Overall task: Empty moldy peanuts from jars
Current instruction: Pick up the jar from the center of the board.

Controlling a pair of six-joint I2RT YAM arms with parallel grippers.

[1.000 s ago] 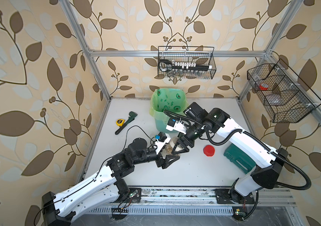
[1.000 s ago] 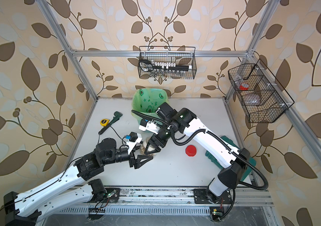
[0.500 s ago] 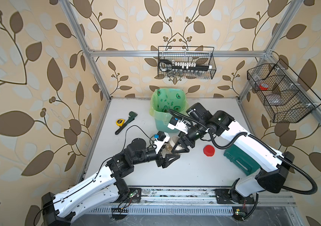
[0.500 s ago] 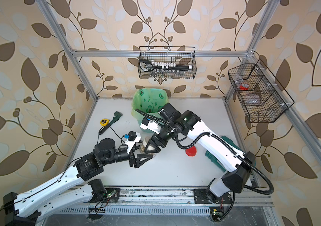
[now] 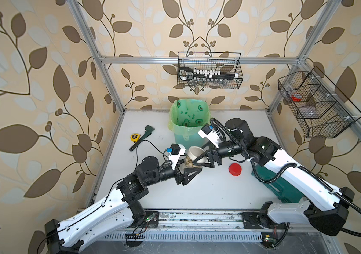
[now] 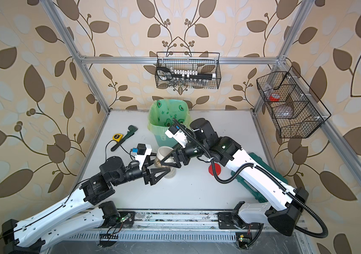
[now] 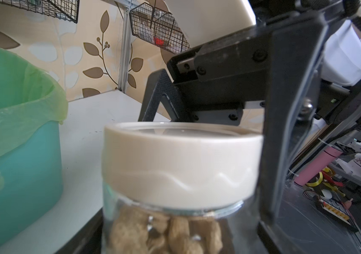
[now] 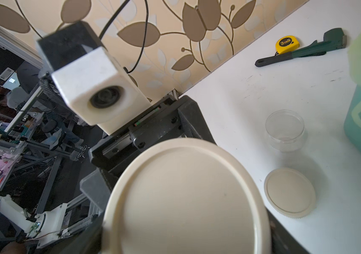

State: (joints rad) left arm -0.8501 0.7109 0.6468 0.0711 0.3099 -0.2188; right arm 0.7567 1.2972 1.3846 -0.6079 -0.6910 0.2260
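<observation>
We see the left gripper (image 5: 192, 165) clamped on the glass body of a short jar (image 7: 118, 217), near the middle of the white table (image 5: 208, 193) and just in front of the bin. The moldy peanuts (image 7: 164, 233) sit inside it, under its beige lid (image 7: 181, 162). The right gripper (image 5: 197, 157) reaches from the opposite side, its fingers (image 7: 285, 132) closed on the rim of that lid. The near finger plainly touches it; the far one is partly behind it.

Right behind both grippers stands the mint-green bin (image 5: 188, 123) with its green liner, close to the right wrist. In the right wrist view an empty clear jar (image 8: 285, 129) and a loose beige lid (image 8: 289, 192) rest on the table beside the bin, near each other but apart. A red lid (image 5: 234, 169) lies near the right forearm, and a dark green case (image 5: 285, 191) lies mostly under that arm. A yellow tape measure (image 5: 135, 137) and a green pipe wrench (image 5: 143, 136) lie side by side near the left wall. Wire baskets hang on the back wall (image 5: 209, 70) and the right wall (image 5: 316, 105).

In both top views the grippers and wrist cameras cover much of the held jar, and its base is held well clear of the table.

Open table shows in front of the grippers, between the two arms, and toward the back right corner.
</observation>
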